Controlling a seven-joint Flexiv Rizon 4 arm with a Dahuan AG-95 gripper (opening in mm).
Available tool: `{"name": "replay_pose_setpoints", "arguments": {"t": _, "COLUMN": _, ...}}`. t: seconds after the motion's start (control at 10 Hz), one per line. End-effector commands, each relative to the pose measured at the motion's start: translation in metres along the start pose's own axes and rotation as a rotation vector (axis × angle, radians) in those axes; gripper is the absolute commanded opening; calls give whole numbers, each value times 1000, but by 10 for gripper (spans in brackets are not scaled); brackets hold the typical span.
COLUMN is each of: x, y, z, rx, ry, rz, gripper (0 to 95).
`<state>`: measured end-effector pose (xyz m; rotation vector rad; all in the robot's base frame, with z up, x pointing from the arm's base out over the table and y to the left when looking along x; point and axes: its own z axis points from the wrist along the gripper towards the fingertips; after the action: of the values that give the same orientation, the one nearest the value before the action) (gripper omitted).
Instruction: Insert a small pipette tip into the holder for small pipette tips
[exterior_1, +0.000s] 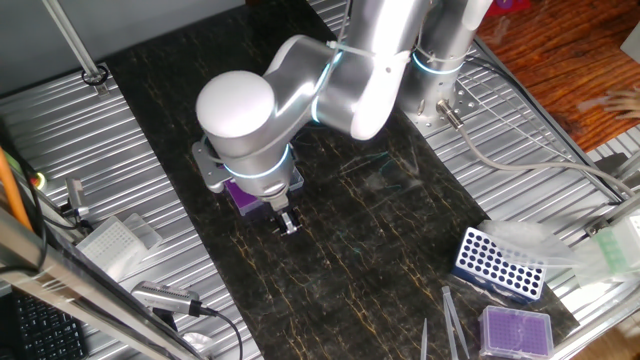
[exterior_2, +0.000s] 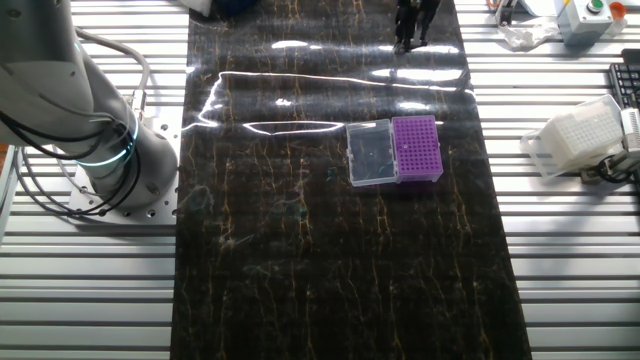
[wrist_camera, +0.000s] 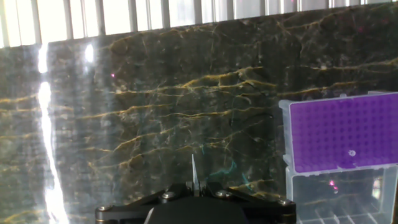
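The holder for small pipette tips (wrist_camera: 345, 129) is a small square box with a vivid purple grid top and a clear lid (wrist_camera: 336, 198) hinged open beside it. It lies at the right of the hand view and mid-mat in the other fixed view (exterior_2: 417, 148). In one fixed view the arm hides most of it (exterior_1: 242, 198). My gripper (wrist_camera: 194, 185) is shut on a small clear pipette tip (wrist_camera: 194, 169) that points away from the hand. It is held above the bare mat to the left of the holder. The gripper also shows in both fixed views (exterior_1: 286, 222) (exterior_2: 412, 30).
A blue rack with large round holes (exterior_1: 497, 264) and a paler purple-topped box (exterior_1: 516, 330) stand at one end of the dark marble mat (exterior_2: 300, 250). A white tip box (exterior_2: 578, 136) sits off the mat on the ribbed metal table. The robot base (exterior_2: 95, 150) stands beside the mat.
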<state>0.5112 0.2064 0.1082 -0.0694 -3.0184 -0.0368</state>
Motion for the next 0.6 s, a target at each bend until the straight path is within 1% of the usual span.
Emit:
{"name": "replay_pose_setpoints", "arguments": {"t": 0.1, "x": 1, "y": -1, "z": 0, "rx": -13, "ry": -8, "rz": 17, "gripper": 0}}
{"name": "replay_pose_setpoints", "arguments": {"t": 0.4, "x": 1, "y": -1, "z": 0, "rx": -11, "ry": -15, "rz": 130, "gripper": 0}}
{"name": "replay_pose_setpoints", "arguments": {"t": 0.5, "x": 1, "y": -1, "z": 0, "rx": -11, "ry": -19, "rz": 155, "gripper": 0}}
{"name": "replay_pose_setpoints", "arguments": {"t": 0.6, "x": 1, "y": -1, "z": 0, "rx": -10, "ry": -35, "rz": 186, "gripper": 0}}
